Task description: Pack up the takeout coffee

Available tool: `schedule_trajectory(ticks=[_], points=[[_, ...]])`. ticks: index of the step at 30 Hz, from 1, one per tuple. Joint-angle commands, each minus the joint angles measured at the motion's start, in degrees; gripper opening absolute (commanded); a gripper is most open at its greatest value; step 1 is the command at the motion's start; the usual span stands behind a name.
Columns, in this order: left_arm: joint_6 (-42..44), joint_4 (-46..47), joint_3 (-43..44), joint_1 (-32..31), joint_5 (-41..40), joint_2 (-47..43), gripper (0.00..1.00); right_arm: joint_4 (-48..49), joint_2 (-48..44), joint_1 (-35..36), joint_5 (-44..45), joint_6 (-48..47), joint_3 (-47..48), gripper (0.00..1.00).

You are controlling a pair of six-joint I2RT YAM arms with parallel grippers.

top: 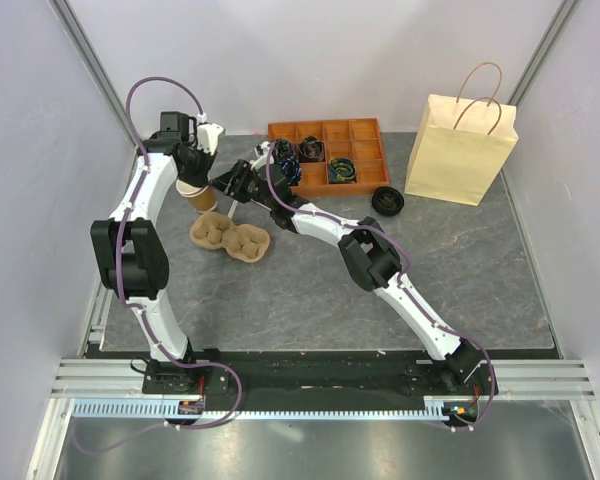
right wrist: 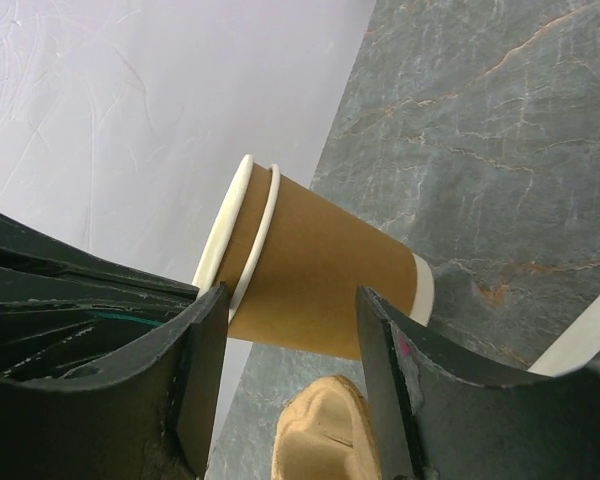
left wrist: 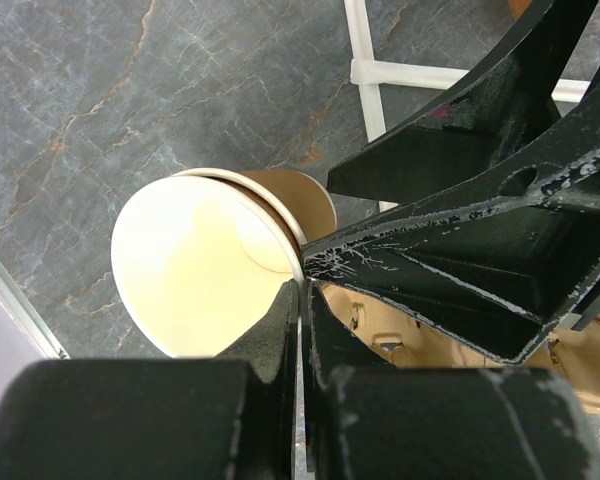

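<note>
Brown paper cups (right wrist: 320,285): two, one nested inside other, both rims visible.
Moulded-pulp cup carrier (top: 230,238): one. Wells too unclear to count.
Paper bag (top: 458,150): one, with two twisted loop handles (top: 480,85).
Wooden tray (top: 326,122): one, twelve compartments, three rows of four.
Black lid (top: 387,200) loose on table (top: 480,280): one.
Dark round pieces (top: 342,171) in tray: spread over at least three compartments, exact number unreadable, part hidden behind arm.
Robot arms: two, left arm (top: 130,262) and right arm (top: 375,262).

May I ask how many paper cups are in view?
2, nested: inner cup inside outer cup, rim pinched by the left hand. Further nested cups may be hidden.
</note>
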Motion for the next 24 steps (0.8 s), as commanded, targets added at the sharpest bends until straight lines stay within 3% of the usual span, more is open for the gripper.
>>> schedule_trajectory(ticks=[1, 24], points=[[0.76, 2.21, 1.19, 0.18, 1.18, -4.27, 0.02, 1.3, 0.54, 0.75, 0.79, -1.15, 1.0, 0.61], [1.11, 1.69, 3.56, -0.17, 1.18, -5.59, 0.02, -0.72, 1.6, 0.93, 2.55, -5.19, 0.82, 0.6]])
